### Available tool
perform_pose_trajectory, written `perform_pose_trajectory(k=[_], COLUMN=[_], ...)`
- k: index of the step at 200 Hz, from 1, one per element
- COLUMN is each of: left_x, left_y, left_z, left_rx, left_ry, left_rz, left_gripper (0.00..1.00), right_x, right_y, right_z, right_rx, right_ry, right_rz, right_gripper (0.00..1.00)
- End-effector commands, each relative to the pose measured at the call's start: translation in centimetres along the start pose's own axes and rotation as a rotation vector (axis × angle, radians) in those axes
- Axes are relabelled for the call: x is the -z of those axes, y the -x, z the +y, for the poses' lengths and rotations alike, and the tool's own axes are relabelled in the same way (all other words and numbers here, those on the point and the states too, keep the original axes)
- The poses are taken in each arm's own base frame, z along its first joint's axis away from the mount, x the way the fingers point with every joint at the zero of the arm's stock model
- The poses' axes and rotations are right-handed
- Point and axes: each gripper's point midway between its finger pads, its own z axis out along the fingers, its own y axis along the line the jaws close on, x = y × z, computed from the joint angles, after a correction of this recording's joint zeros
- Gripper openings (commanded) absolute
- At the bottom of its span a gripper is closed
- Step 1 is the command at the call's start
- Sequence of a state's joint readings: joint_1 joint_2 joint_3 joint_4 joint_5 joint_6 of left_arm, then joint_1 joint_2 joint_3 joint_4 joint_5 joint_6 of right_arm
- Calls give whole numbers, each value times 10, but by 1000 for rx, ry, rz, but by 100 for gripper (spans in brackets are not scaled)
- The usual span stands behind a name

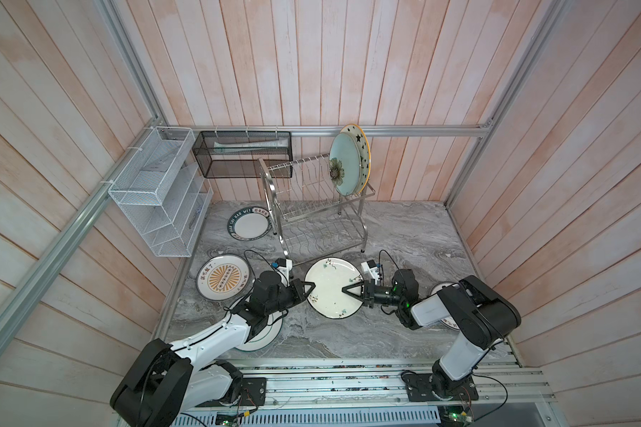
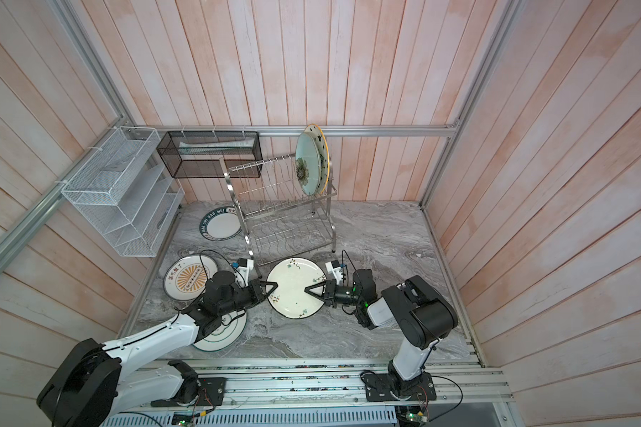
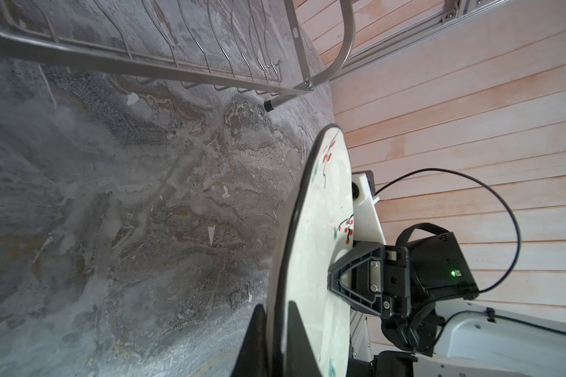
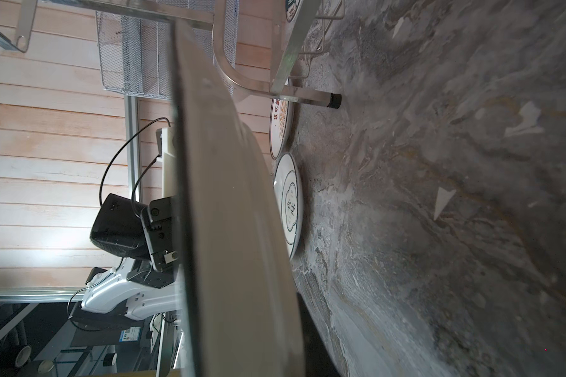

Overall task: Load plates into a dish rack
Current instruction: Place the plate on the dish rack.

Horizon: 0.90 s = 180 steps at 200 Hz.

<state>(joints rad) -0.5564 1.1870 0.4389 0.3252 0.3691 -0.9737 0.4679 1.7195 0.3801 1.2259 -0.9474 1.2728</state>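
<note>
A white plate (image 1: 330,292) (image 2: 293,292) with red berry sprigs hangs level just above the marble top, in front of the dish rack (image 1: 311,207). My left gripper (image 1: 310,285) (image 3: 275,313) is shut on its left rim. My right gripper (image 1: 345,290) is closing on its right rim; one finger (image 3: 340,277) lies on the plate's face, another finger (image 4: 312,339) sits under the plate (image 4: 229,196). In the rack's upper tier stand a pale blue flower plate (image 1: 343,166) and a star plate (image 1: 361,148) behind it.
Flat on the top lie a lettered plate (image 1: 250,224), a sunburst plate (image 1: 223,278), one plate (image 1: 263,336) under my left arm and another (image 1: 441,292) behind my right arm. A white mesh shelf (image 1: 160,192) and black mesh basket (image 1: 243,153) hang on the walls.
</note>
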Motion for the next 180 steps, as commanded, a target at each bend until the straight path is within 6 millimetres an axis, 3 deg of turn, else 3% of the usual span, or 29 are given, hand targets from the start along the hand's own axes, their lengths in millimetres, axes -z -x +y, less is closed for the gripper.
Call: perform_pose_trajectory(k=[1, 34, 103, 180], left_x=[0, 0, 2, 8], left_y=[-11, -11, -9, 0], left_z=[-7, -6, -8, -16], left_rx=[-46, -46, -51, -84], left_ry=[-30, -19, -12, -24], left_rz=[44, 46, 37, -5], left_gripper=[0, 0, 35, 39], right_x=[-8, -9, -5, 8], right_y=[3, 5, 19, 57], right_z=[33, 36, 39, 46], right_rx=[128, 135, 172, 304], right_ry=[86, 86, 66, -12], right_rz=[27, 25, -17, -122], right_gripper=[14, 3, 0, 0])
